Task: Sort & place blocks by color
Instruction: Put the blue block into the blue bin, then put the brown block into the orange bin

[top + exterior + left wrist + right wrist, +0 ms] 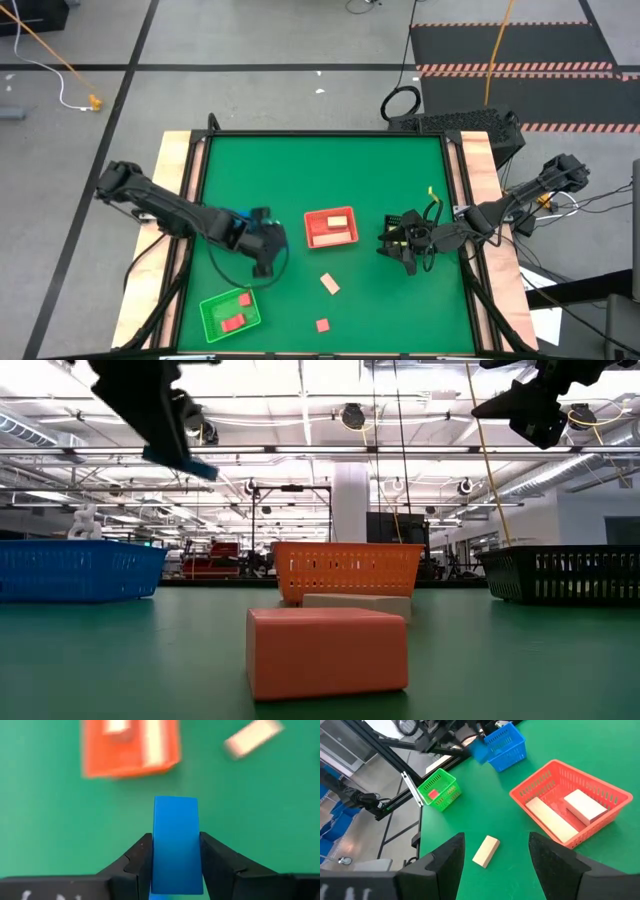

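Note:
My left gripper hangs above the table between the green tray and the red tray, shut on a blue bar block. The red tray holds two tan blocks. The green tray holds red blocks. A tan block and a red block lie flat on the green mat. My right gripper is open and raised right of the red tray, touching nothing. The blue tray stands beside the left arm. My left gripper pinches the blue bar block between its two fingers, which press on its two long side faces. The bar lies along the fingers, and its free end sticks out past the fingertips. It is lifted clear of the mat, tilted downward.
In the low view the blue tray stands at the left, the red tray in the middle and a black tray at the right. Wooden rails border the mat. Bare mat lies along the far side.

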